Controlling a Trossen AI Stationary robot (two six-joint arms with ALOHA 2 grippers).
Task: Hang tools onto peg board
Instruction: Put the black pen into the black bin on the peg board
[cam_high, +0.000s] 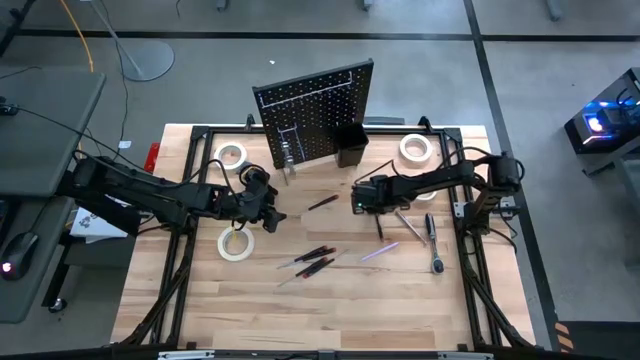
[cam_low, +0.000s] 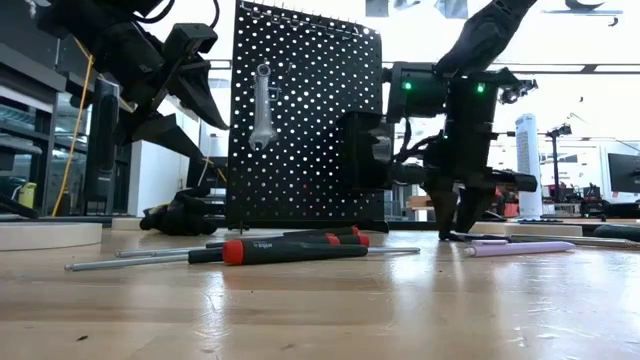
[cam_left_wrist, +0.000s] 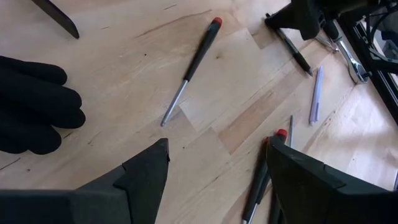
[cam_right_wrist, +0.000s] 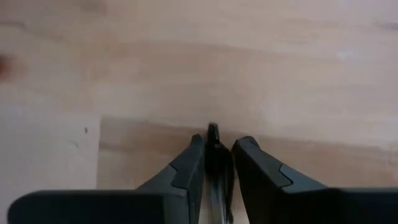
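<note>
Robotics lab — wooden table (cam_high: 330, 300), concrete floor (cam_high: 560, 90), floor cables (cam_high: 95, 45), background equipment (cam_low: 590, 175).

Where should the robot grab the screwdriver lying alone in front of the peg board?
Its dark handle, from straight above, squeezing across it: the screwdriver lies flat with bare table either side, and the shaft is much thinner. The open left gripper hovers nearest; the right gripper stands part open around another slim tool.

The peg board (cam_low: 305, 120) is black, patterned with rows of small pale holes, and a silver wrench (cam_low: 262, 107) hangs on it. The screwdrivers (cam_low: 285, 247) have black handles with red bands. One slim tool (cam_left_wrist: 316, 94) is lilac. The tape rolls (cam_high: 236, 243) are white, on a light wooden table (cam_high: 330, 300).
</note>
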